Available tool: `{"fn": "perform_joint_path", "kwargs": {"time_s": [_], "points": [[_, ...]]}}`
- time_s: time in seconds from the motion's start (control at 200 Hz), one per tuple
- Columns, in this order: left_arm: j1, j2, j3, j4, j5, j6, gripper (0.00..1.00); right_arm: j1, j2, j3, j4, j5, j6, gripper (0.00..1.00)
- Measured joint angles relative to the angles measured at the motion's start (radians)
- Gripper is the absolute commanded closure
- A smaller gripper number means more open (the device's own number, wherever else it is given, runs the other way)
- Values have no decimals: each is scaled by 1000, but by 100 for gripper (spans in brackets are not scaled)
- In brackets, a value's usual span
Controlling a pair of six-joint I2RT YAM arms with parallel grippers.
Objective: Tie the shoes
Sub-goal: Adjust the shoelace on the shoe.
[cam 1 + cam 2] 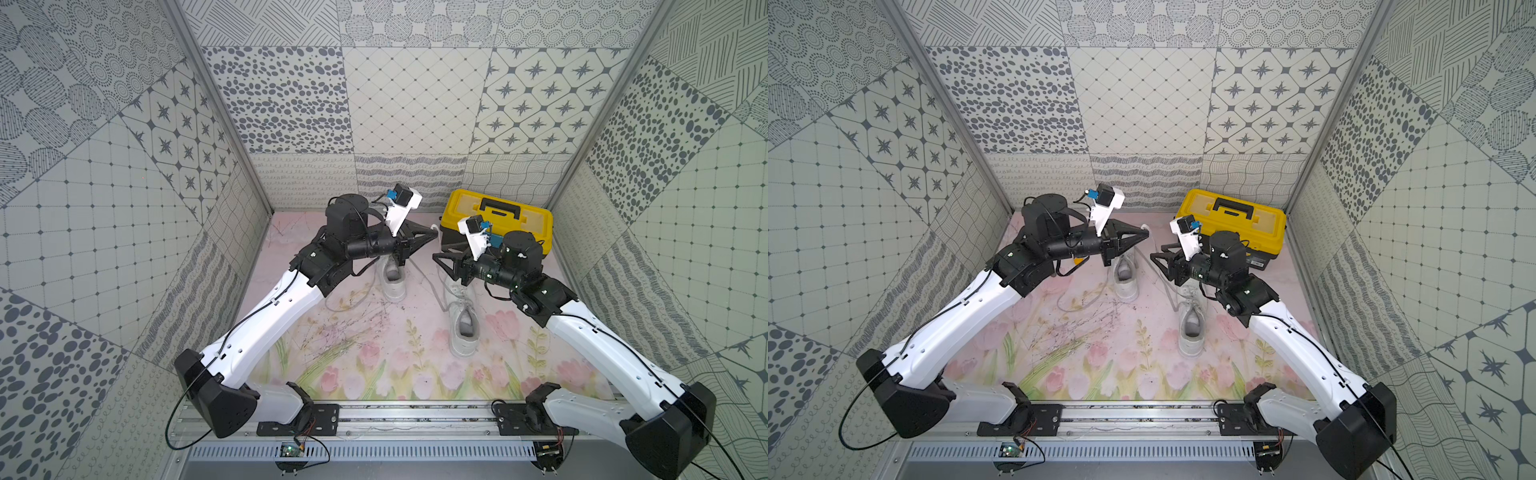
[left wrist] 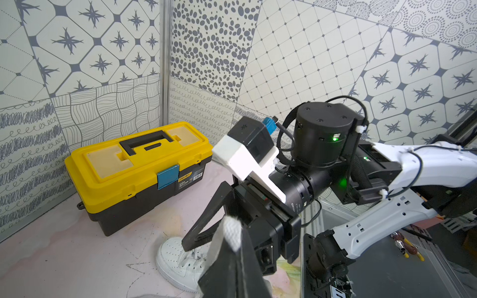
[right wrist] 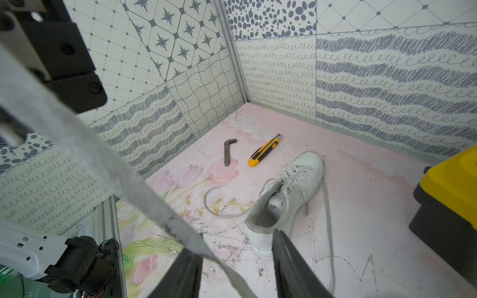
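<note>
My L gripper [image 1: 434, 233] is clamped tight on a pale grey-white woven lace [image 2: 232, 232]. My R gripper [image 1: 441, 266] has its jaws apart; that lace runs btwn them, brushing one finger [image 3: 185, 268]. Both hover over a pink floral-print mat [image 1: 374, 353], w/ grey-on-white patterned wall panels [image 1: 415, 104] around. Count: 2 plain white low-top sneakers, far sneaker [image 1: 392, 282] below L, near sneaker [image 1: 463, 328] below R, laces loose; 1 yellow-and-black plastic toolbox [image 1: 496, 216] in rear R corner; 1 yellow utility knife [image 3: 264, 151]; 1 grey hex key [image 3: 228, 152].

Both my arms [image 1: 270, 328] wear white shells, black joints and thin black cables [image 1: 249, 318]; behind my black, triangular left end effector [image 1: 433, 236] sits a white camera bracket [image 1: 399, 216] with a blue plug [image 1: 390, 194].
</note>
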Motion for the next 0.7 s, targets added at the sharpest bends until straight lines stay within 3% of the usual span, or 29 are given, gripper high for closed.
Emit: {"fn": "perform_joint_path", "kwargs": {"time_s": [0.035, 0.14, 0.23, 0.32, 0.445, 0.53, 0.695], "points": [[0, -1, -2, 0, -1, 0, 93, -1, -5, 0, -5, 14, 3, 100], [-1, -13, -14, -1, -17, 2, 46, -34, -48, -10, -41, 64, 17, 100], [-1, -34, -43, -2, -37, 7, 29, -144, -107, -21, -105, 101, 44, 100], [-1, -68, -98, -8, -68, 10, 22, -307, -146, -42, -179, 149, 76, 100], [-1, -125, -203, -7, -127, 17, 19, -507, -138, -92, -288, 219, 111, 100], [-1, -166, -289, -11, -172, 15, 19, -569, -100, -153, -347, 264, 134, 77], [-2, -220, -437, -20, -258, 0, 19, -575, 3, -232, -433, 313, 164, 42]]}}
